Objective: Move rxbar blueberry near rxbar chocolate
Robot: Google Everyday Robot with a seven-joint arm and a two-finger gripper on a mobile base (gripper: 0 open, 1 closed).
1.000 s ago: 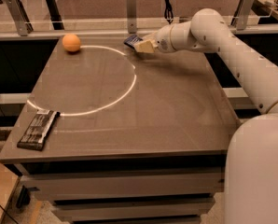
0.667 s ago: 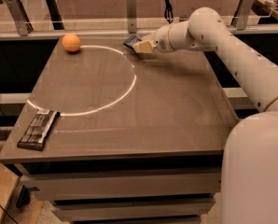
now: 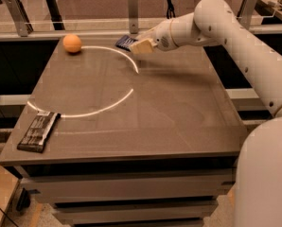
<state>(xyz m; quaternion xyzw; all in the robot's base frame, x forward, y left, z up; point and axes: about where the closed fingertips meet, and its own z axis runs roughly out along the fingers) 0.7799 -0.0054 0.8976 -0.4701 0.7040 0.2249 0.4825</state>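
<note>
Compared with a second ago, the white arm's tan-tipped gripper [image 3: 142, 46] has slid a bit left along the table's far edge. The small flat navy-blue rxbar blueberry [image 3: 124, 42] has shifted left with it. The gripper sits right at the bar's right end, holding the bar, but honestly I can't tell how far open it is. The flat black-brown rxbar chocolate [image 3: 38, 131] with pale lettering lies well apart, at the near left corner of the grey-brown table [image 3: 179, 117]. A round orange ball [image 3: 72, 43] sits at far left.
</note>
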